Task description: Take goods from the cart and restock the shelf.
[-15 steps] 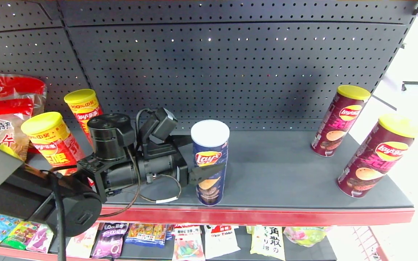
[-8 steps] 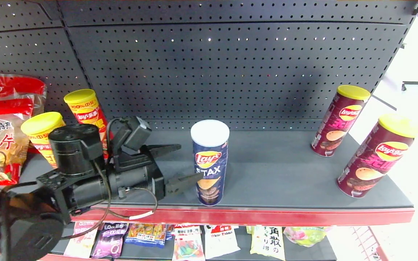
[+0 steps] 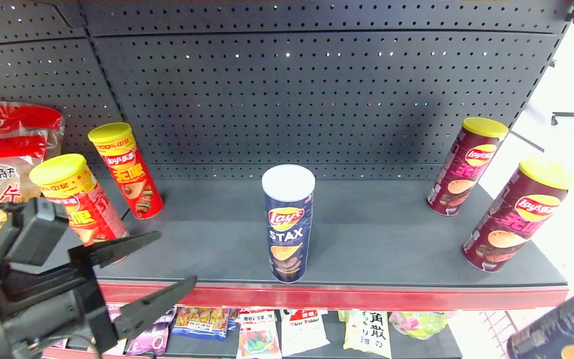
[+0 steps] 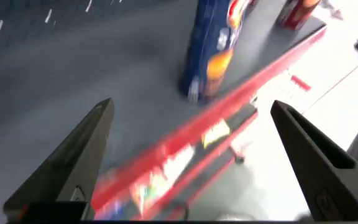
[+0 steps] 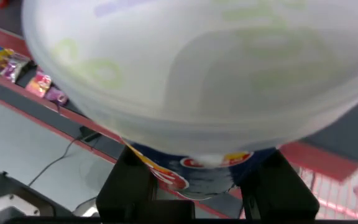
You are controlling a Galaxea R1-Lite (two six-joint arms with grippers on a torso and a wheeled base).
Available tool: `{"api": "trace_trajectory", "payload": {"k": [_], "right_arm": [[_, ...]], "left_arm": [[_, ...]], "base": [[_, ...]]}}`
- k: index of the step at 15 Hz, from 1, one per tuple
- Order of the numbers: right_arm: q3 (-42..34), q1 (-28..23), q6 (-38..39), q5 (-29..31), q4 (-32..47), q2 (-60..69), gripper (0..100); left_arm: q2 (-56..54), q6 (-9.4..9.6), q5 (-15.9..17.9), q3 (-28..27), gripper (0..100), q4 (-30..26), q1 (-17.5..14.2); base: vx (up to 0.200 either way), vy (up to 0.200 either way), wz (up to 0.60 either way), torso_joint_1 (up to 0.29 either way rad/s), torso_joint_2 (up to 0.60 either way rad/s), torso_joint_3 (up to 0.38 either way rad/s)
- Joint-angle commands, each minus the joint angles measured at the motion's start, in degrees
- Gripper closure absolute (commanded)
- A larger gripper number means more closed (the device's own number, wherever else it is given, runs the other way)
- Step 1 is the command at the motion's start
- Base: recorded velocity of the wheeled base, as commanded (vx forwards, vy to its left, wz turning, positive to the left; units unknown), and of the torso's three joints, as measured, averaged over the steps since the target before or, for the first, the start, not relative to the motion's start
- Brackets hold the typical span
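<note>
A blue chip can with a white lid [image 3: 288, 224] stands upright near the front edge of the grey shelf [image 3: 381, 239]. My left gripper [image 3: 177, 257] is open and holds nothing. It hangs well to the left of that can, at the red shelf lip. From the left wrist, its fingers [image 4: 73, 162] spread wide, with the same can [image 4: 213, 50] beyond them. A second blue can [image 3: 561, 329] pokes in at the bottom right corner. My right gripper [image 5: 201, 183] is shut on this can [image 5: 197, 81], whose white lid is close to the right wrist camera.
Two red cans with yellow lids [image 3: 75, 199] and snack bags [image 3: 3, 164] stand at the shelf's left. Two maroon cans [image 3: 469, 164] stand at its right. Open shelf floor lies either side of the blue can. Packets [image 3: 267, 329] line the lower shelf.
My left gripper has drawn back from the shelved blue can and to the left, leaving it standing. The second blue can has come into the bottom right corner.
</note>
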State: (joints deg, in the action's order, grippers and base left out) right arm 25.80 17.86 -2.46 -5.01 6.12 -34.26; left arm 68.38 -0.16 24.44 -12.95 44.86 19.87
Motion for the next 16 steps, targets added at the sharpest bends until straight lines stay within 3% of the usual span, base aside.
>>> {"api": "trace_trajectory", "payload": {"k": [1,2,4,5,6,9,16], "right_arm": [[14.19,8.86,0.18,-1.67,-9.9,-25.95,100],[17.27,11.58,0.18,-1.67,-10.34,-30.26,100],[22.19,14.75,0.27,-2.11,-10.69,-37.73,100],[22.9,14.92,0.35,-2.37,-10.95,-38.96,100],[25.62,15.01,0.27,-4.22,-15.35,-45.81,100],[30.02,13.87,0.0,-7.56,-24.66,-55.83,100],[47.42,10.97,-4.57,-11.6,-25.46,-75.17,100]], "left_arm": [[-26.54,-0.72,-4.93,-4.54,0,-29.48,-0.62],[-31.9,-0.72,-5.19,-6.74,0,-39.24,-0.62],[-37.79,-0.63,-8.45,-7.18,0,-46.53,-0.71],[-38.41,-0.63,-9.15,-7.0,0,-46.79,-0.71],[-40.34,-0.72,-12.14,-6.04,0,-47.06,-0.71],[-40.69,-0.63,-12.93,-5.95,0,-47.06,-0.71],[-39.99,-0.63,-13.81,-6.04,0,-47.15,-0.71]], "base": [[0.0,0.0,0.0,0.0,0.0,0.0],[0.0,0.0,0.0,0.0,0.0,0.0],[0.0,0.0,0.0,0.0,0.0,0.0],[0.0,0.0,0.0,0.0,0.0,0.0],[0.0,0.0,0.0,0.0,0.0,0.0],[0.0,0.0,0.0,0.0,0.0,0.0],[0.0,0.0,0.0,0.0,0.0,0.0]]}}
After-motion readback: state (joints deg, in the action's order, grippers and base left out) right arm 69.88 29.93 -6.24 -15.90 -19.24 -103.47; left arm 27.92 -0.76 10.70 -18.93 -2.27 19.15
